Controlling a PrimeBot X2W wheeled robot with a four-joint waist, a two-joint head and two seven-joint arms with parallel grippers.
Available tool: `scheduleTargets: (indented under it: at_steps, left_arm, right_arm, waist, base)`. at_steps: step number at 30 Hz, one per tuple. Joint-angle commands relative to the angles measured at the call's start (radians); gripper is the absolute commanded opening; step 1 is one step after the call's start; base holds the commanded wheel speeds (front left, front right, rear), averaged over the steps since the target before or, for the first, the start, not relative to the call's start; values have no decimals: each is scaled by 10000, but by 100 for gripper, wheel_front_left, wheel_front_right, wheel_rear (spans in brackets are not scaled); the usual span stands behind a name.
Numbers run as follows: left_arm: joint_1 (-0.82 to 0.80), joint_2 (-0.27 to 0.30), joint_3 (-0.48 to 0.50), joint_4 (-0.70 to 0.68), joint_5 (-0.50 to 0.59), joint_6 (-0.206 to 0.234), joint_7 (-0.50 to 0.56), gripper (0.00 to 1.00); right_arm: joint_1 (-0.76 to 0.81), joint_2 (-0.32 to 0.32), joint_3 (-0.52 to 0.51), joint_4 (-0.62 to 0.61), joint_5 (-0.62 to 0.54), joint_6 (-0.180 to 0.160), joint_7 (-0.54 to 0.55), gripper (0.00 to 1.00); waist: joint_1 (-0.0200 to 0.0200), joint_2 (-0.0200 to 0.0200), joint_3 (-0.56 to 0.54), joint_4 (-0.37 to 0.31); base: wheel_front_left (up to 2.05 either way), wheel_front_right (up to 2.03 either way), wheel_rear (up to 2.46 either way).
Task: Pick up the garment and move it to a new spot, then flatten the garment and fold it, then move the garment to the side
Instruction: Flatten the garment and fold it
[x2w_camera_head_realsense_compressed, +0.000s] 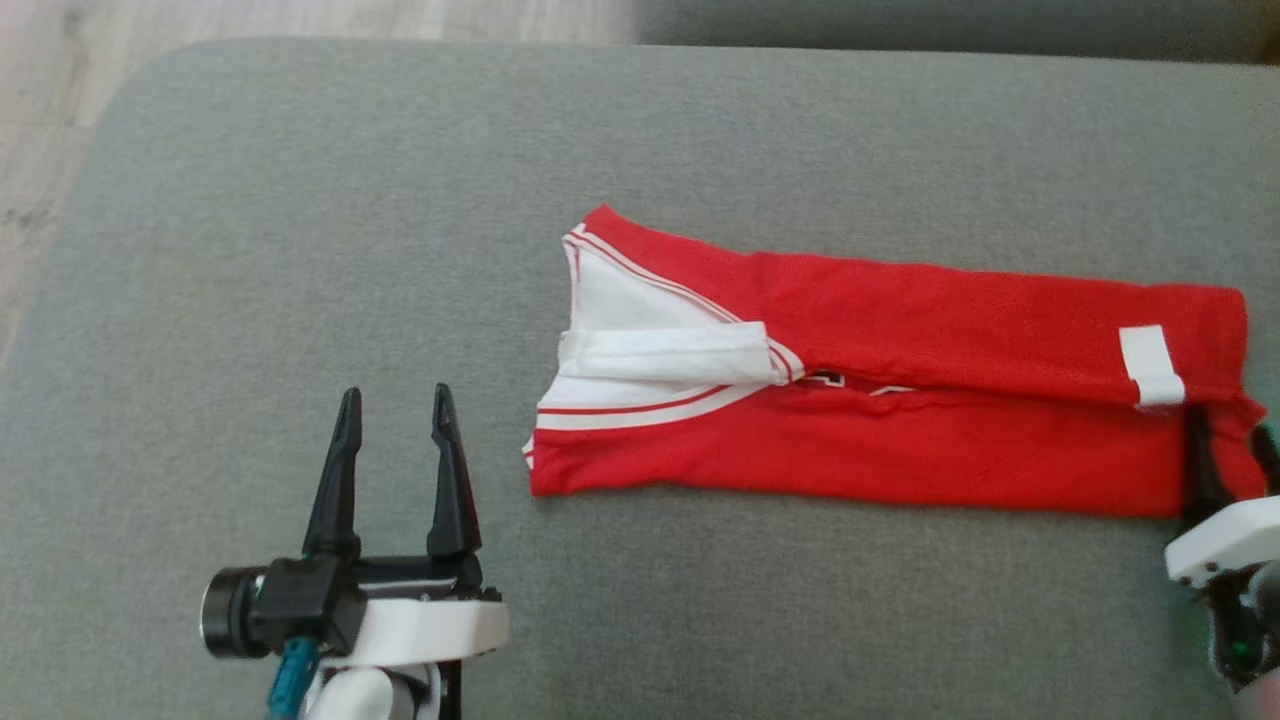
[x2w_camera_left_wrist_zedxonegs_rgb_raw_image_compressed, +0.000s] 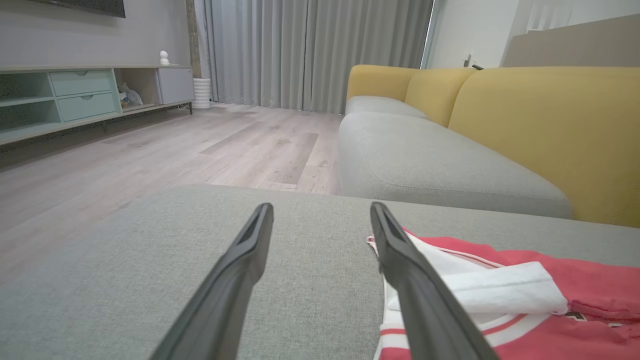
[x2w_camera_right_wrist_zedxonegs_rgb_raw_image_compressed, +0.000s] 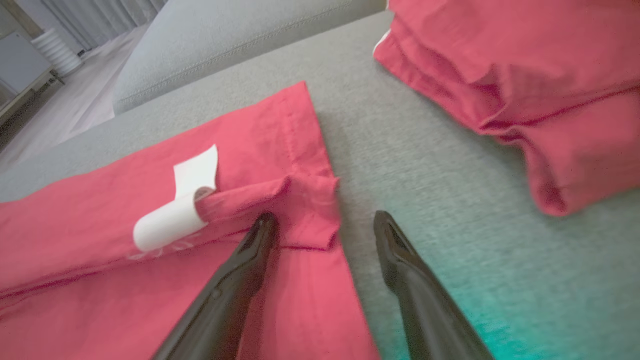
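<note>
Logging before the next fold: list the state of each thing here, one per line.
Red jersey garment with white trim: folded lengthwise into a strip, lying flat.
White hem label: curled upward.
Left tool: open, empty, beside the collar end.
Right tool: open, empty, straddling the hem corner.
Second red cloth: folded, lying apart.

Left claw (x2w_camera_left_wrist_zedxonegs_rgb_raw_image_compressed: 322, 210) gapes empty beside the folded garment (x2w_camera_left_wrist_zedxonegs_rgb_raw_image_compressed: 590, 275).

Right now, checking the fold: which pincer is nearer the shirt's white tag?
Right. The right pincer is beside the tag at one end of the shirt; the left pincer is off the collar end.
</note>
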Motion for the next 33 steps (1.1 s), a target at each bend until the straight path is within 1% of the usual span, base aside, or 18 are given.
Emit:
scheduleTargets:
  at_steps: [1,2,3,4,6,7,9,13,15,17,21,23,25,28,33]
  left_arm:
    - [-130,-128,569,-272,215,-175,-79,100]
    - [-84,-231,704,-253,325,-299,-79,100]
    - [-43,-326,835,-237,421,-414,-79,100]
    - [-4,-409,960,-216,500,-525,-79,100]
    - [60,-544,1167,-140,624,-747,-79,100]
    - [80,-596,1273,-114,682,-844,-79,100]
    - [126,-683,1487,-80,783,-999,-79,100]
    - [204,-807,1820,-42,973,-1294,-79,100]
    - [257,-874,1987,-49,1050,-1487,-79,100]
    - [263,-891,2023,-42,1072,-1548,-79,100]
    - [231,-936,2122,-6,1157,-1747,-80,100]
    - [219,-949,2154,24,1188,-1805,-80,100]
    - [206,-957,2177,56,1206,-1861,-80,100]
    - [209,-964,2220,114,1211,-1902,-80,100]
    - [207,-968,2068,204,1089,-1944,-80,100]
  right_arm:
    - [-91,-40,252,-62,-110,67,197,100]
    - [-75,38,330,11,-112,67,376,93]
    - [-45,105,389,72,-102,67,534,83]
    - [-16,157,441,107,-96,67,651,70]
    - [49,212,507,71,-144,67,693,6]
    - [68,240,509,40,-141,67,697,0]
    - [84,250,459,-54,-124,67,604,0]
    - [93,64,289,-164,-187,67,333,0]
    - [85,-200,198,-251,-233,67,202,0]
    - [77,-311,158,-288,-232,67,184,0]
    - [23,-876,-71,-503,-136,67,214,0]
    - [-20,-1121,-148,-808,-107,67,296,0]
    - [-96,-1262,-148,-1286,94,67,419,0]
    - [-191,-1208,-17,-2455,245,67,725,0]
    - [-322,-567,514,-4692,448,67,1567,0]
  waist:
    - [1,-1,-109,174]
    - [1,-1,-128,202]
    - [1,-1,-148,231]
    - [1,-1,-164,247]
    - [1,-1,-199,272]
    - [1,-1,-215,266]
    - [1,-1,-257,217]
    - [1,-1,-354,66]
    - [1,-1,-393,-96]
    - [1,-1,-397,-154]
    - [1,-1,-391,-357]
    - [1,-1,-399,-443]
    - [1,-1,-400,-505]
    - [1,-1,-447,-592]
    - [1,-1,-556,-617]
  base:
    - [0,0,0]
    - [0,0,0]
    - [0,0,0]
    - [0,0,0]
    - [0,0,0]
    - [0,0,0]
    - [0,0,0]
    - [0,0,0]
    - [0,0,0]
    - [0,0,0]
    - [0,0,0]
    - [0,0,0]
    - [0,0,0]
    - [0,0,0]
    - [0,0,0]
